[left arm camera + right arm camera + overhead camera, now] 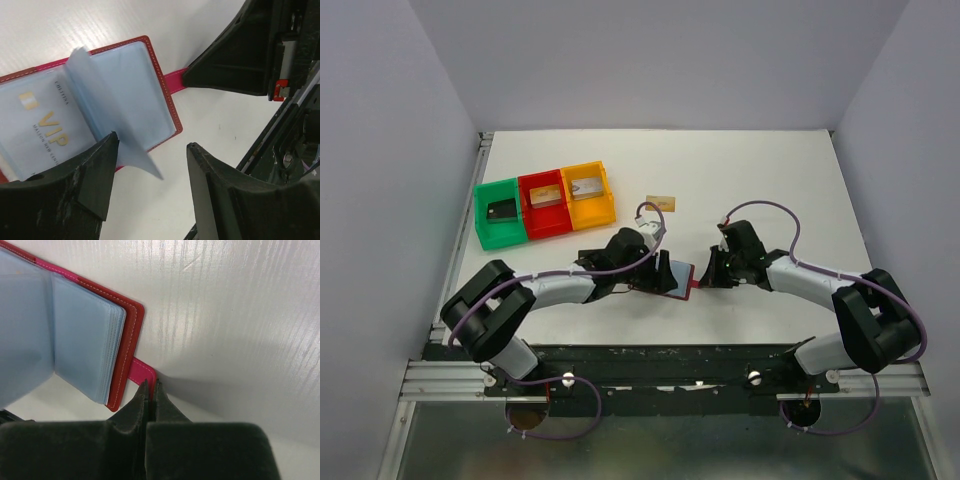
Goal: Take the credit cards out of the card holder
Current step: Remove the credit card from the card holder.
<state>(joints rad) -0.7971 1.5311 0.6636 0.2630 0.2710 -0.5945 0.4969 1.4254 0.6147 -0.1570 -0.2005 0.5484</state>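
The card holder [677, 277] lies open on the table, maroon outside with light blue pockets [125, 85]. One pocket shows a card with gold VIP lettering [45, 130]. A loose pocket leaf [135, 150] stands up beside my left gripper's left finger [100, 170]. My left gripper [152, 142] hovers open over the holder's right edge, nothing between its fingers. My right gripper [151, 382] is shut on the holder's pink snap tab [142, 371] at the right side [705, 278]. A gold-orange credit card [662, 203] lies on the table behind the holder.
At the back left stand a green tray [485, 225], a red tray [548, 228] and a yellow tray [592, 215] in a row. A black card [502, 209] lies in the green one; each of the other two holds a card. White walls enclose the table.
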